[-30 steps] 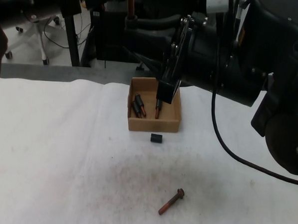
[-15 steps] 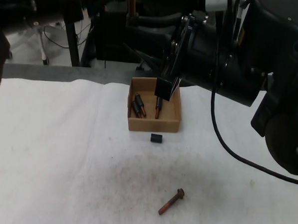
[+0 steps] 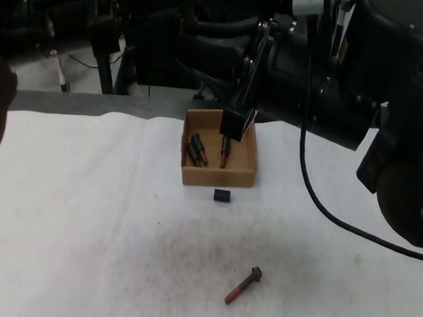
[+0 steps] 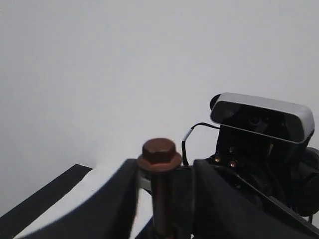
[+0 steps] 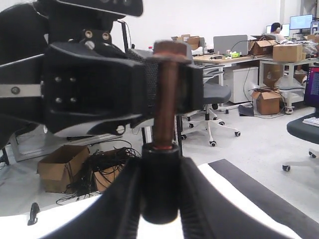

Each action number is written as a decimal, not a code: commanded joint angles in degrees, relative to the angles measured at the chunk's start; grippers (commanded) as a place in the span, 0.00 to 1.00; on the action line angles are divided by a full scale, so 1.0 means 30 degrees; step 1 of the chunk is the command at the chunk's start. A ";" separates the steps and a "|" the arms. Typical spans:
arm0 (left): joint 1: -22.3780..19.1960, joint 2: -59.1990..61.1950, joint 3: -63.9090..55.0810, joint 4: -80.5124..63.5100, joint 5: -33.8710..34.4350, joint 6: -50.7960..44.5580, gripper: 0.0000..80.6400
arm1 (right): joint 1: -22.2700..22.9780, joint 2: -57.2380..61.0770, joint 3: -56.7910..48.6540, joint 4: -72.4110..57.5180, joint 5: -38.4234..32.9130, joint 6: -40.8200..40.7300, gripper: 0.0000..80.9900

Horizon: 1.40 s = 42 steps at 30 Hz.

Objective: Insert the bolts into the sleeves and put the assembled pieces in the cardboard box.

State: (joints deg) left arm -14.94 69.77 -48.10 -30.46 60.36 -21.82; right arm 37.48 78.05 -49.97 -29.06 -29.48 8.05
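The bench (image 3: 87, 230) was the biggest thing, with a white cloth over it. Above it, a big black arm (image 3: 329, 86) had lifted its tip a little in the last second, up and away from the box (image 3: 217, 177). Nothing on the cloth had moved. That small lift likely meant the two grippers were still joining parts in the air. No new piece had gone into the box yet.

The box sat toward the far side of the cloth. Three done pieces (image 3: 196, 149) seemed to lie inside it. Two were side by side, and one was a bit apart, just below the arm's tip.

The left gripper (image 4: 163, 199) held a bolt (image 4: 158, 155). Its fingers looked pressed on both sides of the shaft, and the head stuck out past them. The right gripper (image 5: 159, 204) was clamped tight on a sleeve (image 5: 159, 172) at the bolt's other end. The bolt's end had only just gone into the sleeve, and most of the shaft was bare. It likely needed a longer push in.

A spare bolt (image 3: 244, 285) lay near the front of the cloth, well apart from the box. A spare sleeve (image 3: 222, 195), the smallest thing, lay just in front of the box.
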 commanded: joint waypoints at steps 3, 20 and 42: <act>-0.0022 -0.0060 0.0025 -0.0645 -0.0963 -0.1045 0.67 | -0.0019 -0.0294 -0.0203 -0.0258 0.0160 -0.0071 0.01; -0.0022 -0.0223 0.0025 0.0042 -0.6278 -0.1128 0.13 | -0.1309 0.0391 -0.2526 0.8517 0.7296 0.1607 0.00; -0.0022 -0.0223 0.0025 1.3413 -1.0435 0.0849 0.00 | -0.3974 1.5627 -1.9487 2.1759 0.7437 0.0750 0.09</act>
State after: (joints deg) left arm -14.94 69.66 -48.05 9.48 28.42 -19.28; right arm 25.73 119.84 -102.24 34.04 -7.23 10.72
